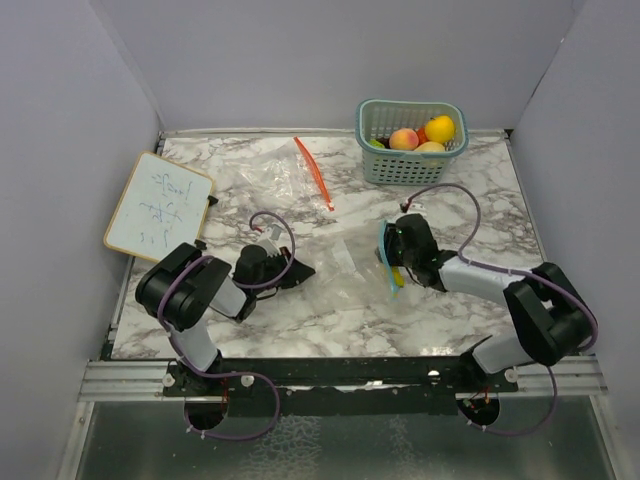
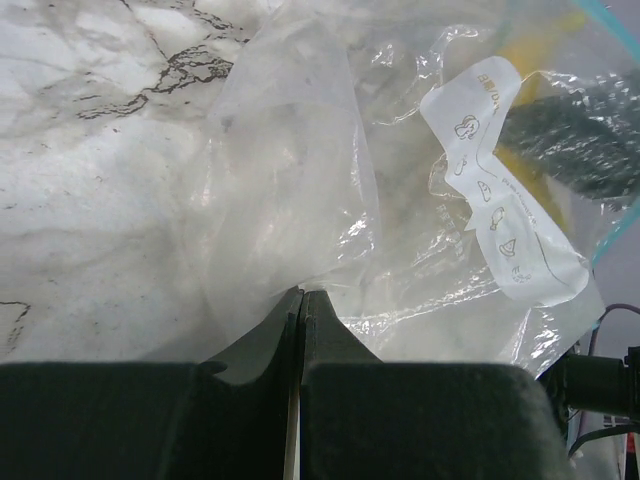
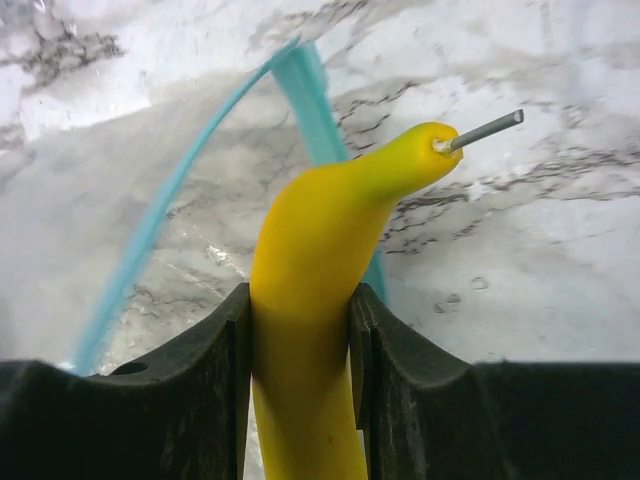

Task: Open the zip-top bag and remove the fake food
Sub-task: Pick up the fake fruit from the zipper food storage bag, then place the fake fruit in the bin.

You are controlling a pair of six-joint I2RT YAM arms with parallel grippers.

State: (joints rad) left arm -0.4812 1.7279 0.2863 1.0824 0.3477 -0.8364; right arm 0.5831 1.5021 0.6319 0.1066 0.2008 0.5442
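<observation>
My right gripper [image 3: 300,305] is shut on a yellow toy banana [image 3: 322,235], whose stem end points up and to the right. The banana sits at the mouth of the clear zip-top bag, beside its teal zip strip [image 3: 305,85]. From above, the right gripper [image 1: 392,268] holds the banana [image 1: 398,278] at the bag's teal edge [image 1: 384,255]. My left gripper [image 1: 300,270] is shut on the bag's other end, and in its wrist view the left gripper [image 2: 301,293] pinches a fold of the clear bag [image 2: 290,180]. Other fake food, a peach [image 1: 403,139] and an orange [image 1: 439,128], lies in the basket.
The teal mesh basket [image 1: 410,165] stands at the back right. A second clear bag with a red zip strip [image 1: 315,172] lies at the back middle. A small whiteboard [image 1: 158,203] rests at the left edge. Grey walls enclose the marble table [image 1: 480,215].
</observation>
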